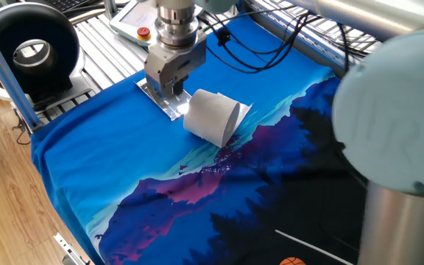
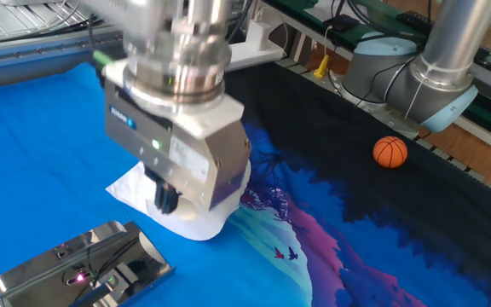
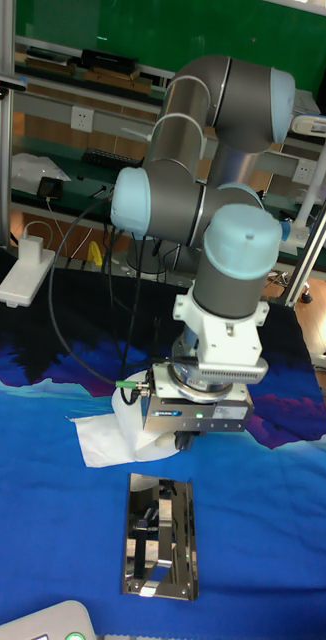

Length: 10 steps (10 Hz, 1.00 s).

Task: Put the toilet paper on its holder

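Overhead, the gripper (image 2: 167,198) hangs between toilet paper (image 1: 210,118) and holder (image 3: 161,535), jaws' state unclear.

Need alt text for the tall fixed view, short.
A UR5 arm reaches down toward the camera over a blue printed cloth, its gripper low, in front of the white toilet paper, whose loose sheet trails left. The shiny metal holder lies on the cloth nearer the camera. The fingers are hidden, so whether they are open cannot be told.
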### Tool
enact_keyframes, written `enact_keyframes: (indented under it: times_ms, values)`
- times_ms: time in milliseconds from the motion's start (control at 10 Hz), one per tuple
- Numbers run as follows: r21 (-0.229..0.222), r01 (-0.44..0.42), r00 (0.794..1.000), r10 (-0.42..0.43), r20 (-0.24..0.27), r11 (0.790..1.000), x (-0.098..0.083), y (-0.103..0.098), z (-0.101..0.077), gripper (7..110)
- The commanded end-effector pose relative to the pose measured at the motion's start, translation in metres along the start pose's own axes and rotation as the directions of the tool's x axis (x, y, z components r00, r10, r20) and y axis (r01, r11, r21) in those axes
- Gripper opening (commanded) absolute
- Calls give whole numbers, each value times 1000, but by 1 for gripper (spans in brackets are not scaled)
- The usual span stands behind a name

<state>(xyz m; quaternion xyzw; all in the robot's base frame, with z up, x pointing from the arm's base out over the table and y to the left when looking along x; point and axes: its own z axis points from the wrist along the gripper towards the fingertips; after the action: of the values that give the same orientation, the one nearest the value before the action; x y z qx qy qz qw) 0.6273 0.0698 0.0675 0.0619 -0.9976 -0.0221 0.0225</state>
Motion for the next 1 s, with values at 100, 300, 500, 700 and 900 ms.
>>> enact_keyframes:
  times_ms: [100,300,500,700,900]
  values:
    - [-40,-4,997,1,-72,999,8,13,18,7]
    - [-49,-6,993,0,-119,999,19,17,19,7]
    - [-58,-7,981,-5,-195,998,38,20,16,7]
    - [-58,-14,973,0,-230,998,47,24,17,7]
    - [-50,-31,962,16,-272,998,59,30,18,7]
